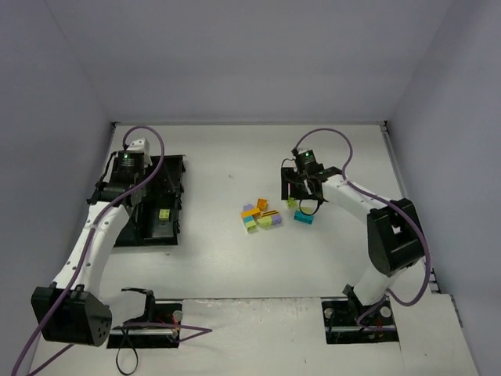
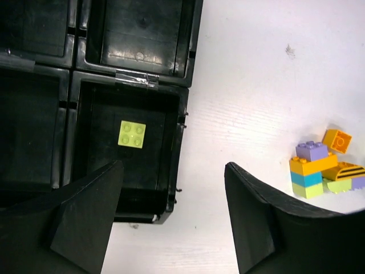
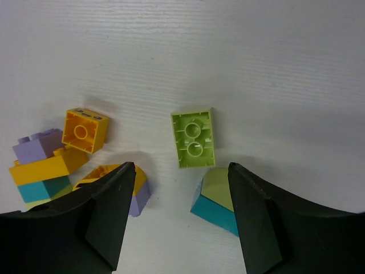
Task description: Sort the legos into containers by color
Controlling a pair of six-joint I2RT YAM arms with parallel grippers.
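Observation:
The black four-compartment tray (image 1: pixel 174 168) lies at the left. One lime brick (image 1: pixel 163 214) lies in its near right compartment, also in the left wrist view (image 2: pixel 132 135). My left gripper (image 1: pixel 153 188) is open and empty above the tray's right wall (image 2: pixel 183 137). A pile of orange, purple, teal and lime legos (image 1: pixel 261 215) sits mid-table. My right gripper (image 1: pixel 301 188) is open and empty, low over the table, its fingertips (image 3: pixel 122 188) either side of bare table. An upturned lime brick (image 3: pixel 194 138) lies just beyond them. A teal brick with a lime top (image 3: pixel 219 200) is by the right finger.
In the right wrist view an orange brick (image 3: pixel 85 130), a purple-orange-teal stack (image 3: pixel 40 165) and an orange-purple piece (image 3: pixel 137 191) lie at the left. The same stack (image 2: pixel 311 168) shows right of the tray in the left wrist view. Grey walls enclose the table.

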